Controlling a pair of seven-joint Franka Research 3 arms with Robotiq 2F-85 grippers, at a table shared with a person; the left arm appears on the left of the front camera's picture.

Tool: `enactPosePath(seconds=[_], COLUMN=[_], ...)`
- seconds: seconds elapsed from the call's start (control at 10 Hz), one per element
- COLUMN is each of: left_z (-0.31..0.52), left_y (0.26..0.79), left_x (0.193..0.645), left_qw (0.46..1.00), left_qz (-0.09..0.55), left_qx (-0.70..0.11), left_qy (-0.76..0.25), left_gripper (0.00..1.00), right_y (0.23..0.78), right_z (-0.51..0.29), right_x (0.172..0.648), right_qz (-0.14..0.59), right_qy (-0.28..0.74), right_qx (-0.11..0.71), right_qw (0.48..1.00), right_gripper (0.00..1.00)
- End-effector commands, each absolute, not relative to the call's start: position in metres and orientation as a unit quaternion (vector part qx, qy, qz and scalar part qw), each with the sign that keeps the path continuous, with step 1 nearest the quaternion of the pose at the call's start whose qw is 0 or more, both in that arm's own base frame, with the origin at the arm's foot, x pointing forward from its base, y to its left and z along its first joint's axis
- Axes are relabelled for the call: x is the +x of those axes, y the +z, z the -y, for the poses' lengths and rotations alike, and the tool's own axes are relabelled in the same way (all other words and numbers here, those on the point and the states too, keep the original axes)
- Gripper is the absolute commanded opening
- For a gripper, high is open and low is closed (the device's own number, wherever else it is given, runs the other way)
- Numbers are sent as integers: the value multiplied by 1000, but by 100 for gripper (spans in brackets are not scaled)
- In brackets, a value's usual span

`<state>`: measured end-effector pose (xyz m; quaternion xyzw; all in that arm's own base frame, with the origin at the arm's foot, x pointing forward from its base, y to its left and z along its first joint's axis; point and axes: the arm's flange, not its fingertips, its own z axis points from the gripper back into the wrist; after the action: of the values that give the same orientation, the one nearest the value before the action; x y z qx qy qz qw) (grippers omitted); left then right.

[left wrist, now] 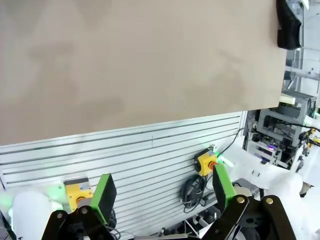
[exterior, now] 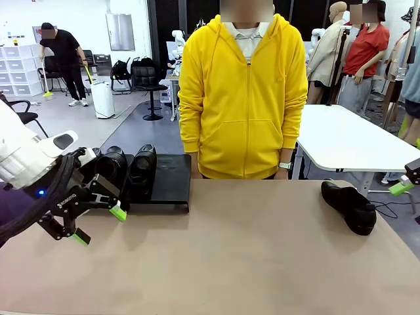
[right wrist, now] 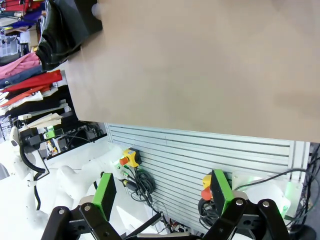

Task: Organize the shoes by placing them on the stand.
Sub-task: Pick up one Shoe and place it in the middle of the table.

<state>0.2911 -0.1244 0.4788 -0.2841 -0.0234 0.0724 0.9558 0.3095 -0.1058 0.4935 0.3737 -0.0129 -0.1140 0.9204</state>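
Observation:
Three black glossy shoes (exterior: 128, 168) sit side by side on the left part of the low black stand (exterior: 169, 181) at the table's far left. A fourth shoe (exterior: 350, 206) lies on its side on the tan table at the far right; it also appears as the shoe (left wrist: 289, 24) in the left wrist view, while the shoe (right wrist: 64, 25) in the right wrist view is one on the stand. My left gripper (exterior: 100, 224) hangs open and holds nothing just in front of the stand. My right gripper (right wrist: 162, 190) is open and holds nothing; one green pad (exterior: 400, 188) pokes in at the right edge, beside the lying shoe.
A person in a yellow hoodie (exterior: 243, 98) stands at the far edge, arms hanging down. The right part of the stand is bare. The tan tabletop (exterior: 230, 262) is bare through the middle and front. A white table (exterior: 348, 138) stands behind at the right.

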Motion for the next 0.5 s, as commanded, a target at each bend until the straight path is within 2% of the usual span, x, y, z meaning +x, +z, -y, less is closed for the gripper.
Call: enactPosePath(seconds=[0.0, 0.4], left_z=[122, 122], left_y=[485, 485], left_x=[292, 292], left_qw=[956, 956], left_qz=[26, 26], left_qx=[-283, -283], left_qy=[77, 77], left_gripper=[100, 100], right_y=[495, 495], right_z=[108, 108], right_x=[309, 309], right_qz=[14, 14], right_qy=[-104, -104], right_qx=[373, 373], right_qw=[922, 922], right_gripper=[100, 100])
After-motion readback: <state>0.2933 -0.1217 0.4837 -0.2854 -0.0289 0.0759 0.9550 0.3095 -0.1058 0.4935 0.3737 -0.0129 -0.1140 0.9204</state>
